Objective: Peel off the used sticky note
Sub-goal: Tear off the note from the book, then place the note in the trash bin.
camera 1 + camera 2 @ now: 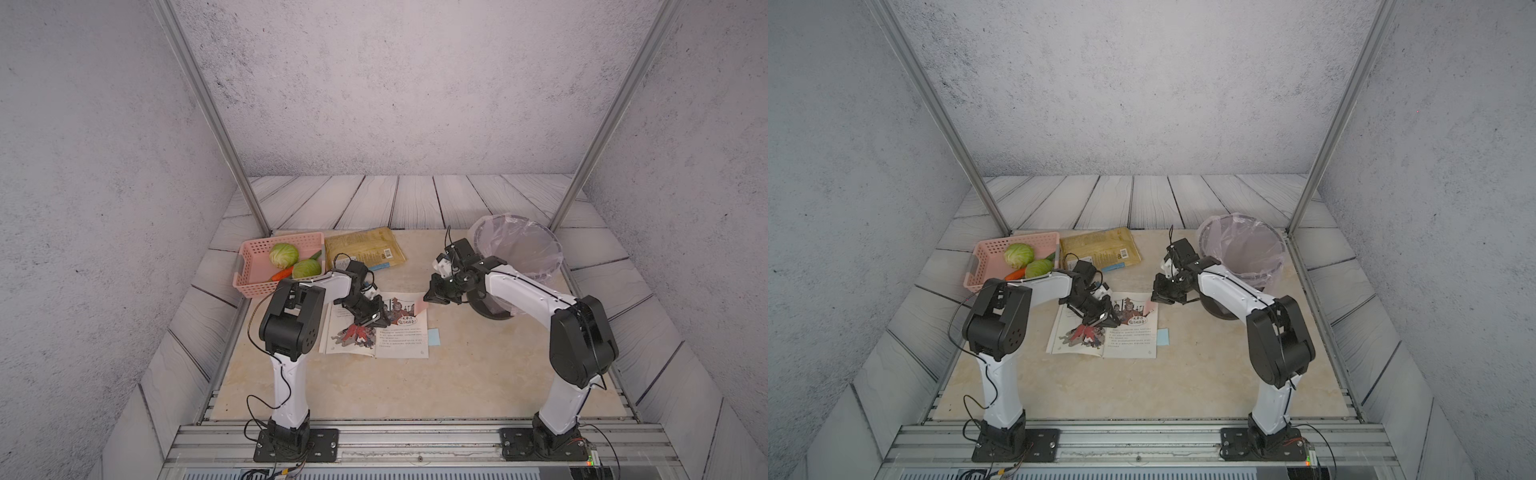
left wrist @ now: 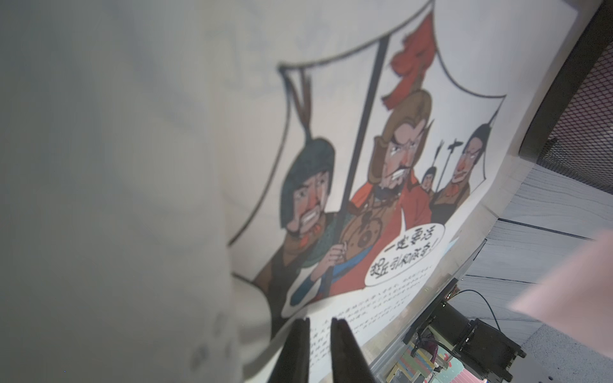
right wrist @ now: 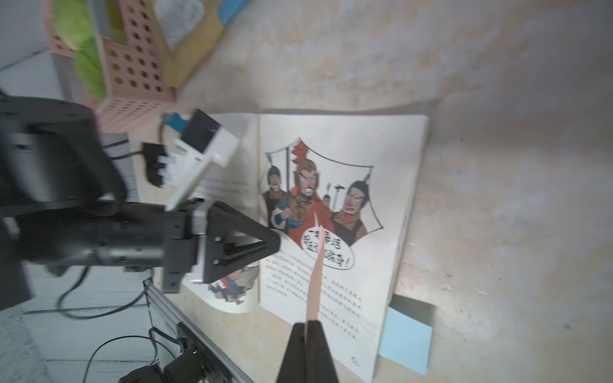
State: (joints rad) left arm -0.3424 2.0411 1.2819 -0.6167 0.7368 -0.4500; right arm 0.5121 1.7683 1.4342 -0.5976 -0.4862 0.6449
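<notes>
Right gripper has its jaws pressed together on the pink sticky note, pinching one edge, and the note stands up off the far right corner of the open book in the middle of the worktop. Whether its glued strip is fully free of the page, I cannot tell. Left gripper, jaws closed on nothing, has its tips down on the page near the fold, pinning the book. The danger: if that pin slips, a pull could drag the page or the whole book up with the note, and a sharp tug could tear the thin paper or pop it from so narrow a pinch. A blue note sticks out at the book's right edge, close enough to get nudged. The lined bin sits at the far right corner, a pink basket of vegetables at the far left. The surface is smooth beige stone-look; around it, grey plank-patterned panels, rough grey walls and metal posts.
</notes>
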